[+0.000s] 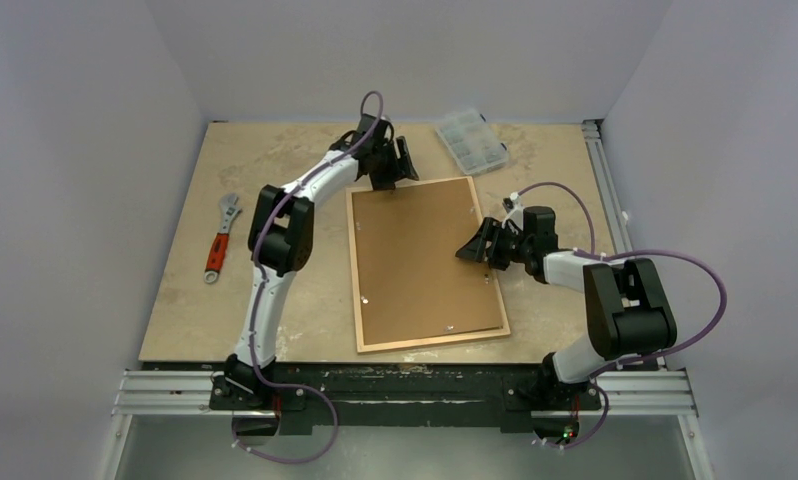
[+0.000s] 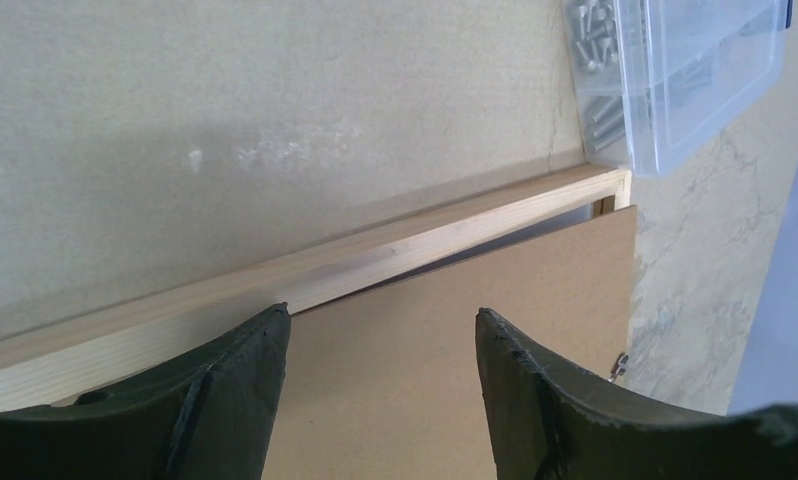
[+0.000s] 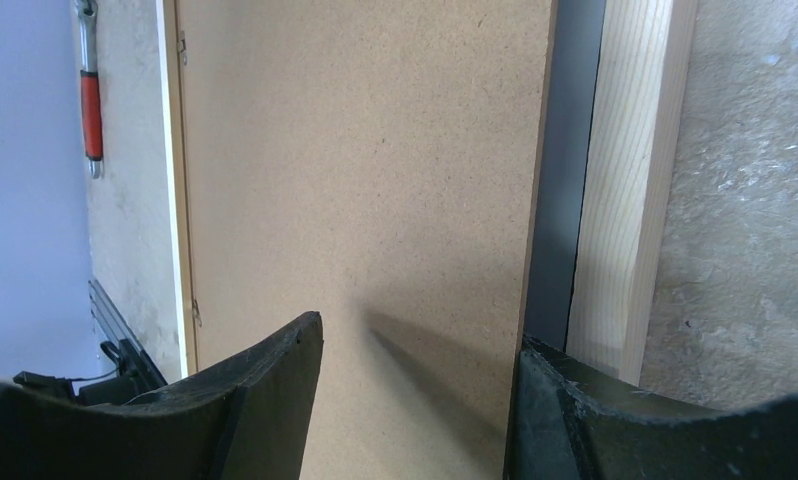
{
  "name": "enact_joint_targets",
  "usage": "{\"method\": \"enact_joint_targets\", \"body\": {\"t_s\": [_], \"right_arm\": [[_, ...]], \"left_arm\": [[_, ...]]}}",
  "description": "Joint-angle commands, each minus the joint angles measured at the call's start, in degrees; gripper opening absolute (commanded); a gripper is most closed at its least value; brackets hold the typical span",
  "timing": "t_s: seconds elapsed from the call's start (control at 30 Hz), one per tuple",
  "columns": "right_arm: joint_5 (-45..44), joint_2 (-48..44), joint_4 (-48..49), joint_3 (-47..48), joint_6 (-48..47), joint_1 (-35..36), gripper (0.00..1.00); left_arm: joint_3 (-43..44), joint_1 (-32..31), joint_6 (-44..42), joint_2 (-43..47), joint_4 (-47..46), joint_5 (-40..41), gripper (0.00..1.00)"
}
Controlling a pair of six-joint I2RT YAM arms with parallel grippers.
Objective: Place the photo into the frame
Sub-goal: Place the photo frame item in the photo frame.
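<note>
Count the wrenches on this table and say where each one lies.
1. The red-handled adjustable wrench lies on the left side of the table, left of the frame and apart from it. No other shows, though the robot covers part of the table, so one could be hidden.

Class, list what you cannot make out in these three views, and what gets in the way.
- Photo: unseen in every view; the backing board covers the frame inside, so it may be underneath.
- Parts box contents: too small from above, partly cut off by the left wrist view's edge.
- Wrench head: cut off by the right wrist view's top edge.
</note>
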State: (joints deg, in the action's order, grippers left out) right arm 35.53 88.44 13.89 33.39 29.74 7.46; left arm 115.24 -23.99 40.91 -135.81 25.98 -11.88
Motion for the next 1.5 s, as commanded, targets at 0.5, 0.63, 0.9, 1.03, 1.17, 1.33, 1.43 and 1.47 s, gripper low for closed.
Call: {"method": "enact_joint_targets", "body": {"t_s": [0.5, 0.63, 0.9, 1.03, 1.17, 1.33, 1.43, 1.47], "right_arm": [[0.4, 1.0, -2.0, 0.2, -1.5, 0.7, 0.59], [0.5, 1.4, -2.0, 0.2, -1.4, 0.7, 0.59], [0.5, 1.7, -2.0, 0.3, -1.4, 0.7, 0.59], [0.5, 1.7, -2.0, 0.3, -1.5, 0.7, 0.59], [0.4, 1.9, -2.0, 0.4, -1.5, 0.7, 0.59], [0.3, 2.1, -2.2, 0.5, -1.5, 0.7, 0.59], [0.2, 2.0, -2.3, 0.5, -1.5, 0.7, 0.59], [0.2, 2.0, -2.4, 0.5, -1.5, 0.7, 0.59]], "left_arm": [[-7.9, 1.1, 1.5, 5.8, -8.8, -8.5, 0.68], [-10.4, 2.6, 0.5, 8.1, -8.7, -9.2, 0.68], [-15.4, 4.5, 0.0, 10.6, -10.7, -7.6, 0.68], [-12.3, 4.5, -1.2, 8.1, -7.1, -5.9, 0.67], [-11.0, 4.4, -1.0, 6.3, -6.4, -5.5, 0.67], [-8.0, 3.1, -0.8, 4.3, -5.4, -5.7, 0.66], [-5.1, 1.7, -0.8, 3.0, -3.9, -5.5, 0.66], [-4.0, 1.4, -0.8, 2.6, -3.2, -5.3, 0.66]]}}
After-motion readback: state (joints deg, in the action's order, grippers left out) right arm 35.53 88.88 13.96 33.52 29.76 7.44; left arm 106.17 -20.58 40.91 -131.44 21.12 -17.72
